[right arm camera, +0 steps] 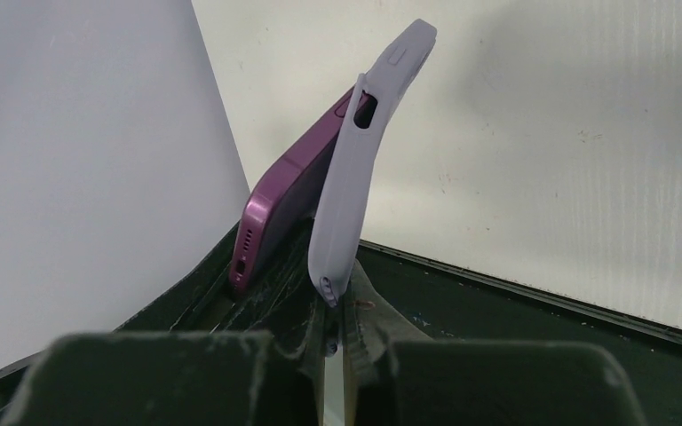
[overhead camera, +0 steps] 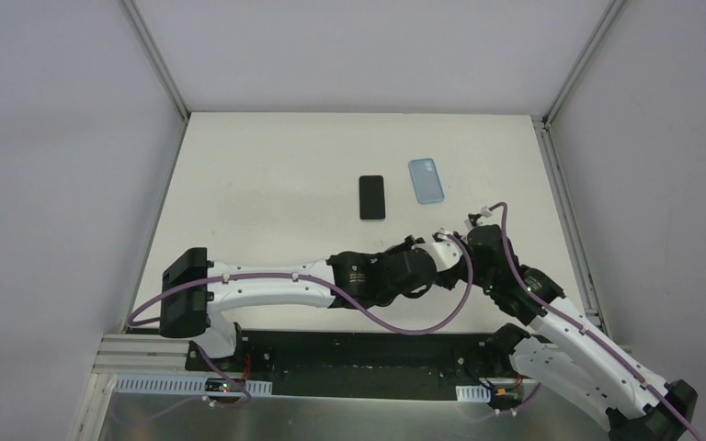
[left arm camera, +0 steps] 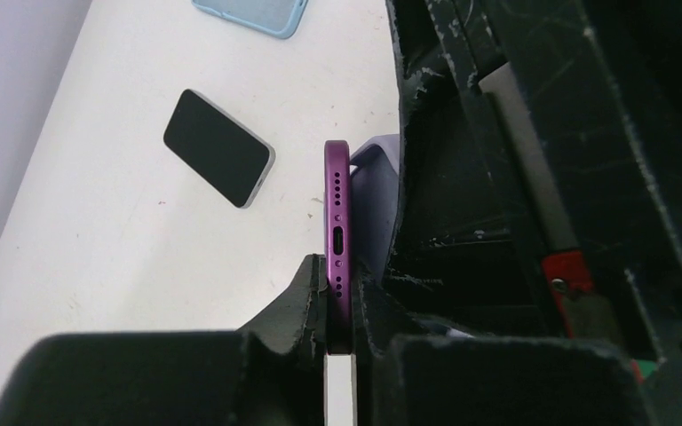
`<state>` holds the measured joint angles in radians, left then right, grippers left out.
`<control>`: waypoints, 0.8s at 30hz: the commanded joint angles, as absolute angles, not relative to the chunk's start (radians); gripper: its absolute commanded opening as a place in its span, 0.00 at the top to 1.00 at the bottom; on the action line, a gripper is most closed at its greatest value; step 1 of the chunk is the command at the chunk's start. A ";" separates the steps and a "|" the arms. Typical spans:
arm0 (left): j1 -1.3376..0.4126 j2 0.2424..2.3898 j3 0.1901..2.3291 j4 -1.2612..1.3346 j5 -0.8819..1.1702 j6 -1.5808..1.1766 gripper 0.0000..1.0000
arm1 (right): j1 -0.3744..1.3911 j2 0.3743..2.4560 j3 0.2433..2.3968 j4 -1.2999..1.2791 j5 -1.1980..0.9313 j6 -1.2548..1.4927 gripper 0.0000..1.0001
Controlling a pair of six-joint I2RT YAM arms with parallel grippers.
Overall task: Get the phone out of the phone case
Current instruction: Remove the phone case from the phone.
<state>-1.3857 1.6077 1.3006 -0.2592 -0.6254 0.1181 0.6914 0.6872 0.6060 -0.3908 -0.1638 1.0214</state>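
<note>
A purple phone (left arm camera: 337, 213) stands on edge, and my left gripper (left arm camera: 339, 293) is shut on its lower end. A lilac case (right arm camera: 360, 177) is pinched at its bottom edge by my right gripper (right arm camera: 344, 311), which is shut on it. In the right wrist view the phone (right arm camera: 284, 200) is peeled away from the case at the bottom. Its top end still meets the case's upper part. The case also shows behind the phone in the left wrist view (left arm camera: 375, 200). In the top view the left gripper (overhead camera: 441, 248) and right gripper (overhead camera: 466, 241) meet above the near middle of the table.
A black phone (overhead camera: 372, 197) lies flat on the white table (overhead camera: 267, 184), with a light blue case (overhead camera: 427, 180) to its right. Both also show in the left wrist view, the black phone (left arm camera: 218, 146) and the blue case (left arm camera: 253, 13). Grey walls enclose the table.
</note>
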 commanded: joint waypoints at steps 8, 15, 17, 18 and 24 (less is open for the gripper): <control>-1.391 1.432 1.290 -0.259 -0.539 0.103 1.00 | 0.695 0.675 0.632 -0.294 -0.144 1.011 1.00; -1.400 1.404 1.281 -0.259 -0.547 0.110 1.00 | 0.696 0.705 0.666 -0.317 -0.140 0.996 1.00; -1.404 1.398 1.278 -0.259 -0.546 0.109 1.00 | 0.696 0.713 0.672 -0.324 -0.137 0.987 1.00; -1.407 1.395 1.278 -0.259 -0.546 0.108 1.00 | 0.696 0.719 0.673 -0.326 -0.135 0.984 1.00; -1.427 1.358 1.288 -0.259 -0.546 0.108 1.00 | 0.696 0.768 0.674 -0.328 -0.143 0.965 1.00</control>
